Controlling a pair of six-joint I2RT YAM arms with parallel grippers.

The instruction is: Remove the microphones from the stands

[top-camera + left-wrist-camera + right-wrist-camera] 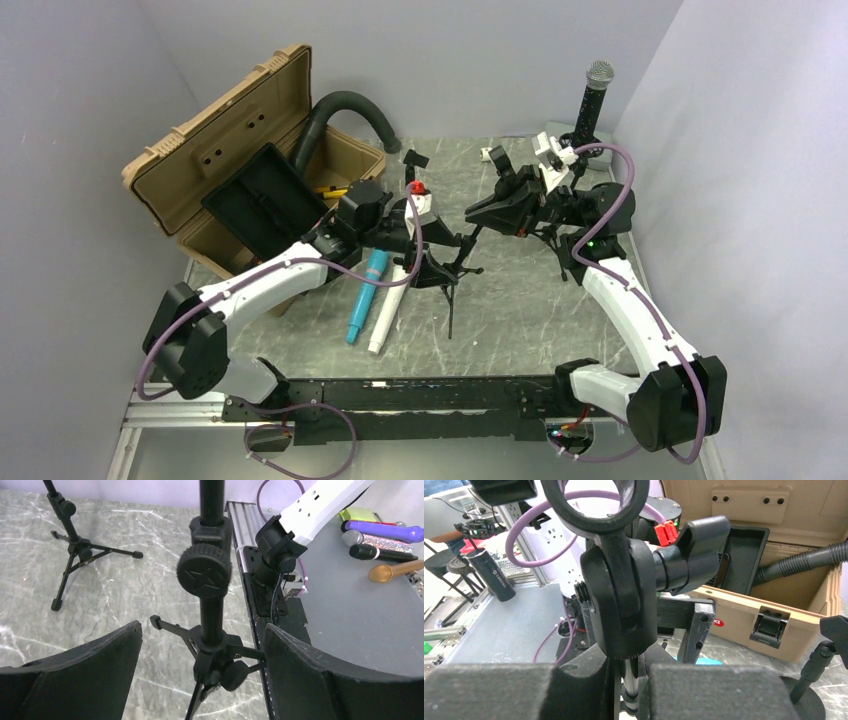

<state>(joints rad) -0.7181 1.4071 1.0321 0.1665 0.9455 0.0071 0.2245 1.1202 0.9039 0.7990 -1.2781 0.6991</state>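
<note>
Top external: right gripper [478,212] pinches the stand [445,270] below its empty clip [691,547], left gripper [415,240] spread around the pole, blue mic [365,295] lying just left, so I'd steady the stand and let go gently.

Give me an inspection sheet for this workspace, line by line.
Surface: grey marbled table, no spill seen.
Job's things: microphone upright at the far right corner, untouched; black tripod stand between the left jaws.
Clutter: blue tube and white tube lying side by side; open tan case with a black hose.
Grippers: left gripper open around the stand's pole; right gripper shut on the thin rod under an empty clip.
Cables: purple cables along both arms.
Surroundings: plain walls; spare microphones on a side bench.
</note>
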